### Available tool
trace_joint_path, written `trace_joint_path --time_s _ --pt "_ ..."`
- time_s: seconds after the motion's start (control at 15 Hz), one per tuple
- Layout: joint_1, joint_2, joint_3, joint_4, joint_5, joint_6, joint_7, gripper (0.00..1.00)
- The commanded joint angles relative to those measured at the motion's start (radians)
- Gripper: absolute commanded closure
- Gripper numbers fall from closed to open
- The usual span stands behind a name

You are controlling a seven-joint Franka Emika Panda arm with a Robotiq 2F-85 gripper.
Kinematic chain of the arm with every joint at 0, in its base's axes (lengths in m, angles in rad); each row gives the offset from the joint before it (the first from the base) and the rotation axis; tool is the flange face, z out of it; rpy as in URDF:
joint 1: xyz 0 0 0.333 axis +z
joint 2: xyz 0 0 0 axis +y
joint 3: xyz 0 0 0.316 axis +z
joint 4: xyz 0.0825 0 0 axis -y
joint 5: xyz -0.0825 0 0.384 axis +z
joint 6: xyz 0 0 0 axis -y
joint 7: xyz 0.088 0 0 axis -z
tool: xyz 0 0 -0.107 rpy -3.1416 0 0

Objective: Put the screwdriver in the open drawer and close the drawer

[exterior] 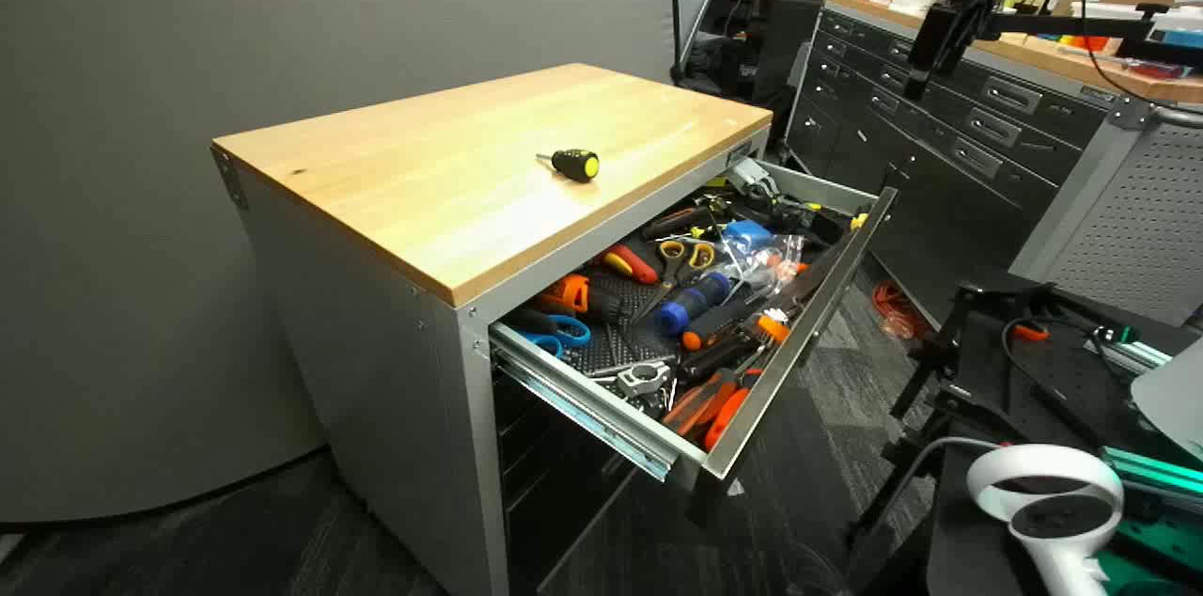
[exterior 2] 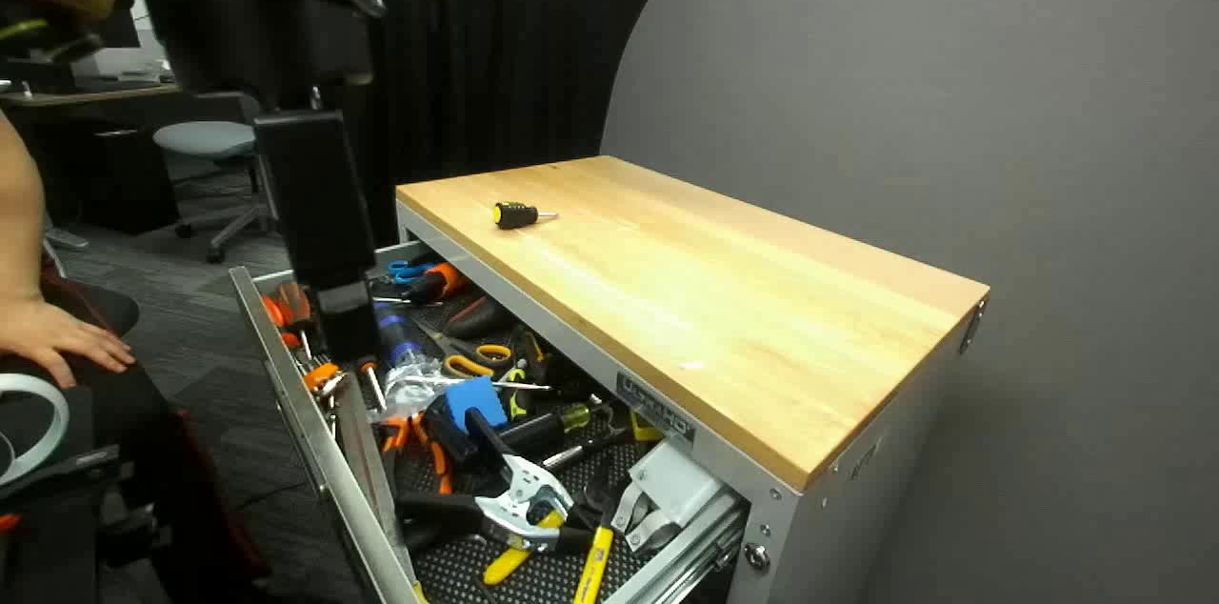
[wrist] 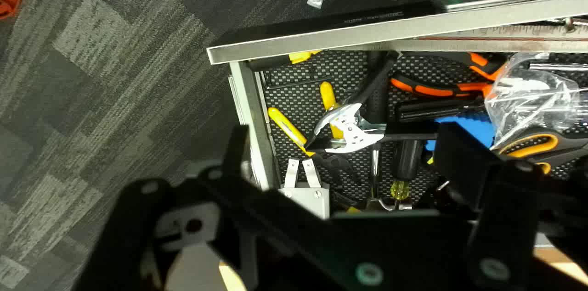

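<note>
The screwdriver is a stubby black tool with a yellow end and a short metal tip. It lies on its side on the wooden top of the grey cabinet, close to the edge above the drawer; it also shows in an exterior view. It is out of the wrist view. The drawer is pulled out and full of tools; its front rim also shows in the wrist view. My gripper is open with nothing between its fingers. It hangs above the drawer, apart from the screwdriver, with fingers pointing down.
In the drawer lie a spring clamp, scissors, pliers and several screwdrivers. A person's arm is beside the drawer front. A black cart with a white controller stands nearby. A grey partition rises behind the cabinet's wooden top.
</note>
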Motion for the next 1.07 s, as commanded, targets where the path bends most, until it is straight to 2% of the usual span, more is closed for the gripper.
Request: trace_joint_path --time_s 0.0,0.2,0.27,0.47,0.6,0.73,0.87,1.0 --pt "0.009 -0.001 -0.008 0.003 -0.005 -0.004 0.004 0.0" --pt "0.009 -0.002 -0.008 0.004 -0.005 -0.004 0.004 0.0" --pt "-0.007 0.025 0.023 0.01 -0.022 0.0 0.073 0.0" --pt "0.038 0.065 0.149 0.0 -0.028 0.026 0.266 0.0" --pt "0.096 0.112 0.243 0.002 -0.018 0.062 0.393 0.0" --pt "0.145 0.183 0.341 0.053 -0.029 0.093 0.523 0.0" --pt "0.155 0.274 0.423 0.116 -0.077 0.152 0.667 0.0" --pt "0.142 0.375 0.478 0.192 -0.197 0.207 0.831 0.0"
